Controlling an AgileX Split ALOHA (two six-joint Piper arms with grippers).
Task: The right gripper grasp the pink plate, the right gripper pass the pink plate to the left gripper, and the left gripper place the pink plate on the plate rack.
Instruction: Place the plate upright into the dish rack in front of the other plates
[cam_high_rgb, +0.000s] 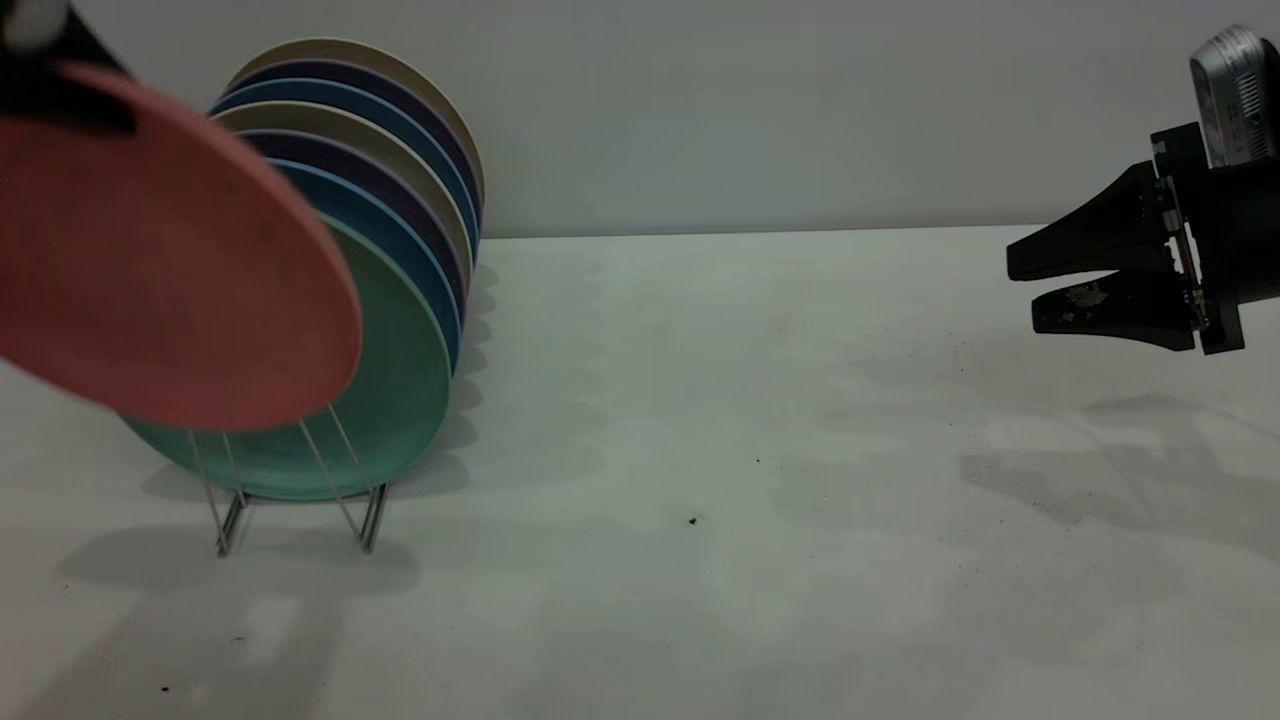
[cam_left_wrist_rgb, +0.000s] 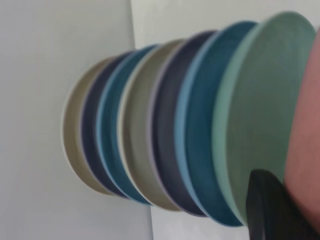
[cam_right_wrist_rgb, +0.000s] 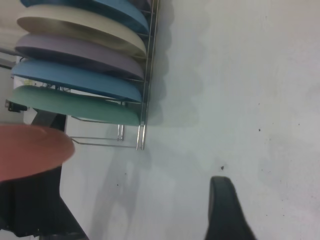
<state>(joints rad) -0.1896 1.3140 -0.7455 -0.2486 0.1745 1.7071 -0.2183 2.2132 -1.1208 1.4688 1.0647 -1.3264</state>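
Gripping the pink plate (cam_high_rgb: 170, 260) by its upper rim, the left gripper (cam_high_rgb: 60, 70) holds it tilted at the frame's upper left, before the mint-green plate (cam_high_rgb: 400, 390) in the plate rack (cam_high_rgb: 300, 500). At far right, the right gripper (cam_high_rgb: 1025, 290) hangs empty, fingers slightly apart.

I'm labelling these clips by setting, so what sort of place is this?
Probably a robot test bench, not a home kitchen: a bare white table against a plain wall, one wire plate rack with coloured plates, and the left gripper holding the pink plate.
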